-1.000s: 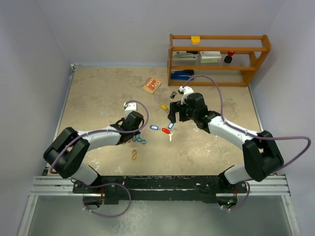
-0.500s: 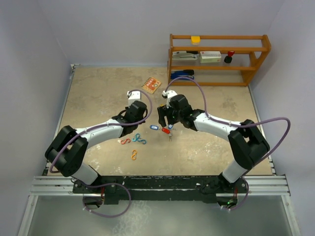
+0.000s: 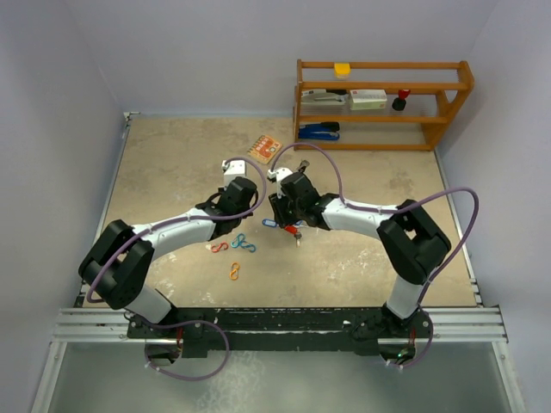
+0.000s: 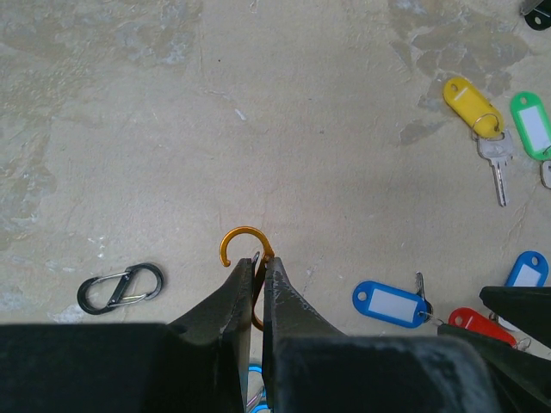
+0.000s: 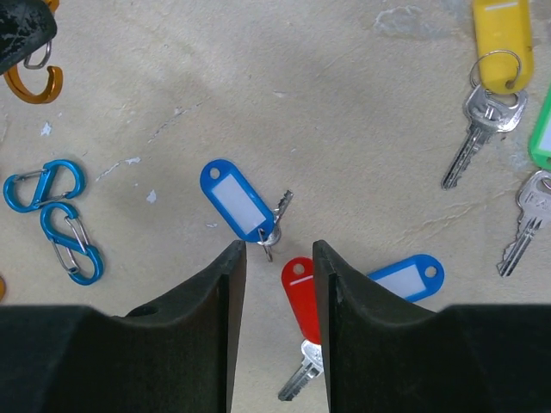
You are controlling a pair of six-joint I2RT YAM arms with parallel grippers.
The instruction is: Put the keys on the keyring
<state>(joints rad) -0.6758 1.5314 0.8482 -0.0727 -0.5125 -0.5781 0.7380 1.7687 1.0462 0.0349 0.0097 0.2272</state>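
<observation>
My left gripper (image 4: 260,263) is shut on the orange keyring (image 4: 244,243), whose open hook sticks out past the fingertips just above the table. The keys lie scattered to its right: a blue-tagged key (image 5: 234,200), a red-tagged one (image 5: 301,303), a second blue tag (image 5: 405,277), a yellow-tagged key (image 5: 499,34) and a green tag (image 4: 530,125). My right gripper (image 5: 275,251) hovers over the blue and red keys with its jaws narrowly apart, gripping nothing. In the top view the two grippers (image 3: 250,203) (image 3: 277,212) nearly meet at the table's middle.
Two blue wire clips (image 5: 53,215) lie left of the keys, a black clip (image 4: 120,288) left of the keyring, and red (image 3: 220,248) and orange (image 3: 234,272) clips nearer the bases. A wooden shelf (image 3: 383,103) stands at the back right, an orange notebook to its left.
My right arm has swung left over the keys toward the left gripper, and its jaws have narrowed. The left gripper shifted slightly up and forward, still holding the keyring.
</observation>
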